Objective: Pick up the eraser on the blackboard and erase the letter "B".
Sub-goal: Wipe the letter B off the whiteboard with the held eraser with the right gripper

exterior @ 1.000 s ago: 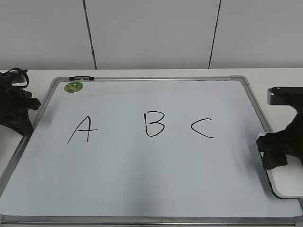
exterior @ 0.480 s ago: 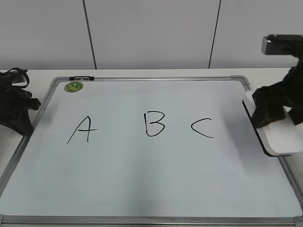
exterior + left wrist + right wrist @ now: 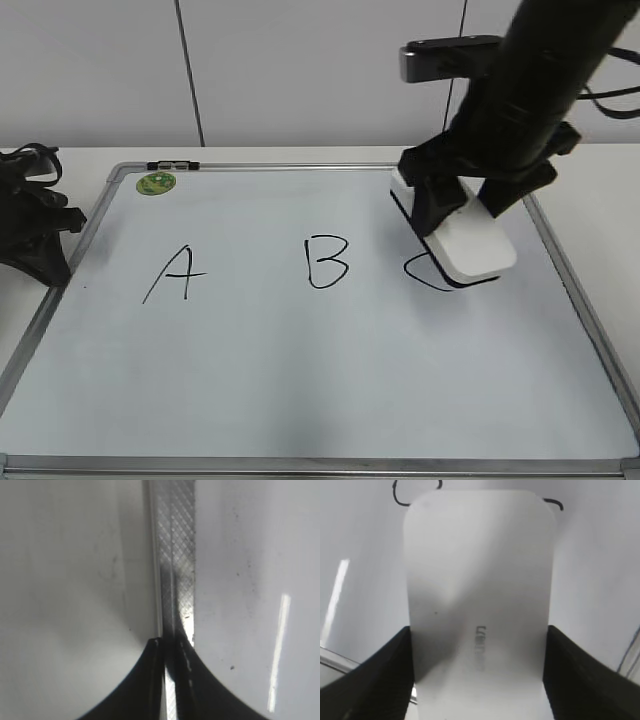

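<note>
The white eraser [image 3: 470, 245] is clamped between my right gripper's [image 3: 462, 205] fingers and is held tilted over the right part of the blackboard [image 3: 300, 370]. It hides a small part of the letter "C" [image 3: 415, 270]; I cannot tell if it touches the board. The letter "B" [image 3: 327, 262] is whole, just left of the eraser. In the right wrist view the eraser [image 3: 479, 595] fills the frame between the black fingers [image 3: 395, 670] of my right gripper [image 3: 479, 645]. My left gripper [image 3: 40, 235] rests shut at the board's left edge; the left wrist view shows its tips [image 3: 170, 642] over the metal frame [image 3: 175, 555].
The letter "A" [image 3: 172, 273] is on the board's left side and a round green sticker [image 3: 156, 184] is in the top left corner. A white wall rises behind the table. The board's near edge runs along the bottom of the exterior view.
My right gripper has lifted the eraser from the board's right edge and carried it left and up, to above the "C". The left arm has not moved.
</note>
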Robot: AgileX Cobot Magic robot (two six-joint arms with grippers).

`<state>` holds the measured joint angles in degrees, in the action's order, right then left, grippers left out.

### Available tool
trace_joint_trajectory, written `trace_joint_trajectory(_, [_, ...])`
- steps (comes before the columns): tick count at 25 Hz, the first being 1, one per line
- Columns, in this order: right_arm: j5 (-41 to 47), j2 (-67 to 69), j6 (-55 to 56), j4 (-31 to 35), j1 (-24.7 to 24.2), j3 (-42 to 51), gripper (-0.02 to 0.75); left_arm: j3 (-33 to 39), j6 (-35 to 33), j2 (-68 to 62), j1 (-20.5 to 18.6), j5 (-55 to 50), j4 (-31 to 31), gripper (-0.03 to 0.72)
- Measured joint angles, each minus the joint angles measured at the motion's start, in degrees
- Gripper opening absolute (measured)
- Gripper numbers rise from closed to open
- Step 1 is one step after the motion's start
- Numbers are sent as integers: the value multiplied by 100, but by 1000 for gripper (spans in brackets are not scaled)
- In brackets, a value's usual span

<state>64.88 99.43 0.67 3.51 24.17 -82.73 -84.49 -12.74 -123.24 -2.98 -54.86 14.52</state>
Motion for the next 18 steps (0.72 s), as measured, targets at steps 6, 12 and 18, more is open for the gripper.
trace_joint_trajectory(6, [310,1231,-13,-10,197,-1399,544,0,0,0,0,0,2,14])
trace_joint_trajectory(12, [496,2412,-13,-10,246,-2547,544,0,0,0,0,0,15,13])
trace_joint_trajectory(18, [521,3242,-13,-10,246,-3238,544,0,0,0,0,0,15,13])
